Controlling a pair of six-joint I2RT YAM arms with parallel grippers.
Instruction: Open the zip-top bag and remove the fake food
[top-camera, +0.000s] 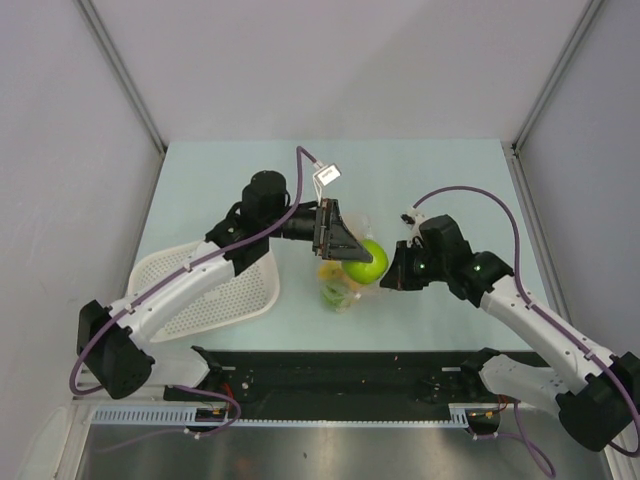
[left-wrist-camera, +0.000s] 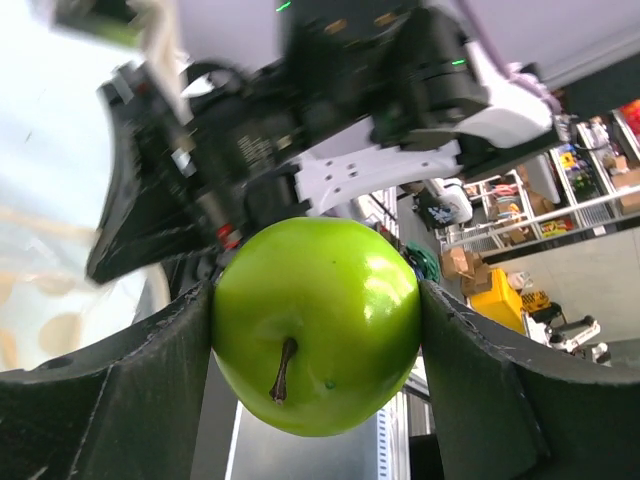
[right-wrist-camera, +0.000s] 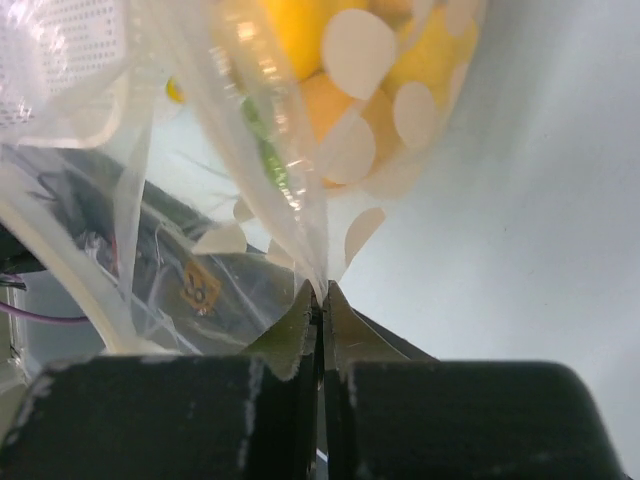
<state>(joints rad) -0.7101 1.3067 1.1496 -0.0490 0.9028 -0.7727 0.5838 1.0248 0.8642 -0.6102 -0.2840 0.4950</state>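
Note:
A shiny green apple (left-wrist-camera: 316, 322) with a brown stem, one piece of the fake food, sits between both fingers of my left gripper (top-camera: 352, 255), which is shut on it. In the top view the apple (top-camera: 365, 262) hangs just above the zip-top bag (top-camera: 343, 285) at the table's middle. The clear, white-dotted bag (right-wrist-camera: 300, 170) still holds yellow and orange fake food (right-wrist-camera: 330, 70). My right gripper (right-wrist-camera: 322, 295) is shut on a bunched edge of the bag's film; it shows in the top view to the right of the apple (top-camera: 392, 276).
A white perforated basket (top-camera: 210, 290) lies at the table's left, under the left arm. Grey walls close in the pale green table (top-camera: 440, 190) on three sides. The arms' black base rail (top-camera: 340, 385) runs along the near edge.

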